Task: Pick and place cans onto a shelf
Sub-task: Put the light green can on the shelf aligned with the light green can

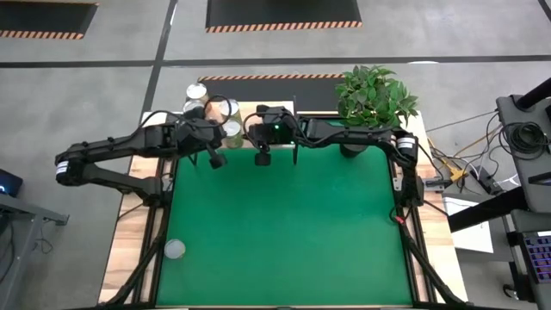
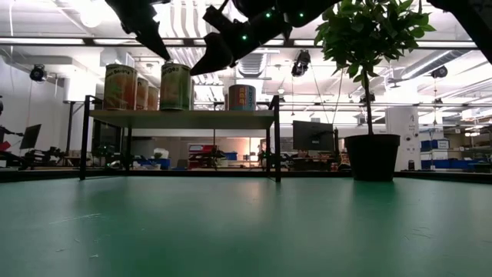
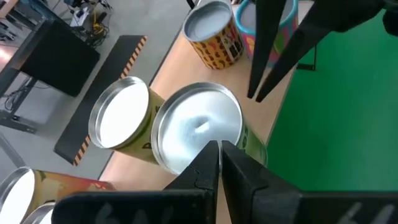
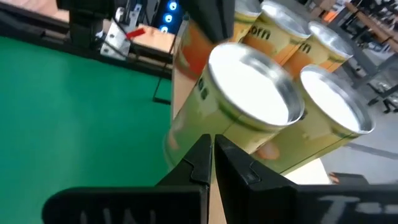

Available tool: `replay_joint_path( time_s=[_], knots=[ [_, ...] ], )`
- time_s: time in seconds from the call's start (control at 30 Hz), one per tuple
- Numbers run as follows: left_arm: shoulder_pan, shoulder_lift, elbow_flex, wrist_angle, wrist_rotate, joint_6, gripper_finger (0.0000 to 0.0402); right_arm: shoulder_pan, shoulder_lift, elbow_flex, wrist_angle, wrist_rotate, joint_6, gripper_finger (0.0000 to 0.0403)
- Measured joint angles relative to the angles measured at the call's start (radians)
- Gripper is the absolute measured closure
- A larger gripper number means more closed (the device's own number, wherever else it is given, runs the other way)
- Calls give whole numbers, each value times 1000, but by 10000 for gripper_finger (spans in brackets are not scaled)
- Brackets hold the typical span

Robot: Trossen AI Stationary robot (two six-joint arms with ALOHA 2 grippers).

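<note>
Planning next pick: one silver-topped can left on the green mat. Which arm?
Left. The silver-topped round can lies at the green mat's left edge, on that arm's side. Left tool and right tool both hover shut, empty, by the wood-topped shelf.

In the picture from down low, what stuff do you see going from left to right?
Orange can → green can → short colourful can, all on the shelf → plant pot.

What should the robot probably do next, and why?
Probably swing the left gripper toward the lone can on the green mat and open it. Both grippers, the right too, hover shut and empty by the shelf, which already holds several cans.
</note>
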Motion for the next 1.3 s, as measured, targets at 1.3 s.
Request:
replay_joint_path(
  time_s=[1.3],
  knots=[
    [-127, -22, 4, 80, -25, -197, 402, 19, -89, -50, 35, 3, -26, 394]
  ],
)
